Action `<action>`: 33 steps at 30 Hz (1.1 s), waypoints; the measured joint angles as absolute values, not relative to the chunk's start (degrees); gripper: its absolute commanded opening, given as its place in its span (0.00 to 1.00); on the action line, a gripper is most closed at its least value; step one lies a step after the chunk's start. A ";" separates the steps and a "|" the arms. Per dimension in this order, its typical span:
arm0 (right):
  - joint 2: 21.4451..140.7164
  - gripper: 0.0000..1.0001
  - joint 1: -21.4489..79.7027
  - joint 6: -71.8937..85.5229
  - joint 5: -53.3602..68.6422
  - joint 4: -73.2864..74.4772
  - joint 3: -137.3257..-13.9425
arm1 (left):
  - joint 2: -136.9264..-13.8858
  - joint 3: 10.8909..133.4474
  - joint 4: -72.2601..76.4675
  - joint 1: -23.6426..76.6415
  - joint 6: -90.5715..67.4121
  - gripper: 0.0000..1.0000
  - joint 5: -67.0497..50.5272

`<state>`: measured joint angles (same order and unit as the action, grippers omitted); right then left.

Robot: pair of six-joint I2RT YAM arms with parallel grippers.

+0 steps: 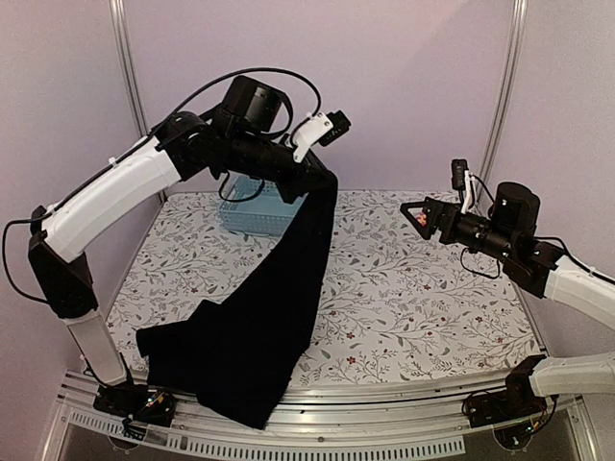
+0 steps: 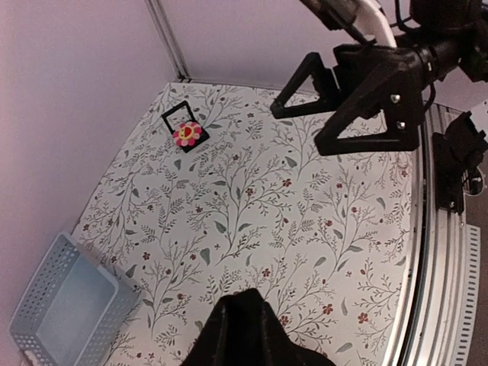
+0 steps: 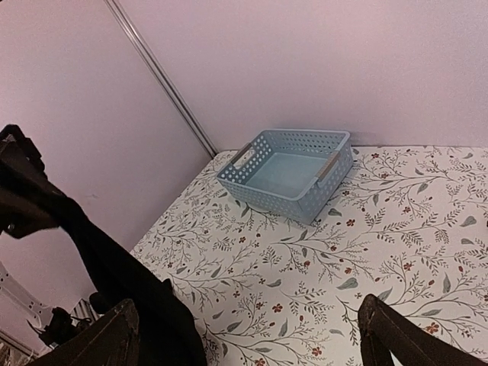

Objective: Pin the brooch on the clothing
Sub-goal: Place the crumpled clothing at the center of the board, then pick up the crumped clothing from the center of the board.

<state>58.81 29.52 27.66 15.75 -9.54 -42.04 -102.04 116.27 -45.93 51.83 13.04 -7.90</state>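
Observation:
The clothing [image 1: 279, 298], a black shirt, hangs from my raised left gripper [image 1: 322, 181], and its lower end lies bunched at the table's front edge. In the left wrist view the black fabric [image 2: 248, 332] is draped over the shut fingers and hides them. The brooch [image 2: 187, 134], pink-petalled with a yellowish centre, rests on a small black stand [image 2: 183, 120] near the far right corner. My right gripper [image 1: 415, 213] hovers open above the table close to the brooch [image 1: 423, 221]. Its dark fingers [image 3: 114, 339] stand wide apart with nothing between them.
A light-blue perforated basket [image 3: 290, 171] stands at the back of the floral table [image 1: 404, 298], behind the hanging shirt. Metal posts [image 1: 504, 96] and pale walls enclose the back and sides. A slotted rail [image 1: 384, 399] runs along the near edge.

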 measured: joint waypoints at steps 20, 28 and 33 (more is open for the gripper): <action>65.87 0.98 33.34 25.30 3.29 9.26 -50.19 | -75.64 82.43 -54.52 32.67 36.40 1.00 1.19; 93.34 0.99 45.93 14.39 1.58 15.77 -64.31 | -68.60 47.07 -56.97 22.33 47.37 1.00 8.47; 107.50 0.89 50.70 6.24 1.91 20.60 -71.53 | -71.26 41.34 -54.15 18.57 49.36 0.97 8.10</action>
<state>107.50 50.70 6.24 1.91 20.60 -71.53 -71.26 41.34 -54.15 18.57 49.36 8.10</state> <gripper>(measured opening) 0.980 0.991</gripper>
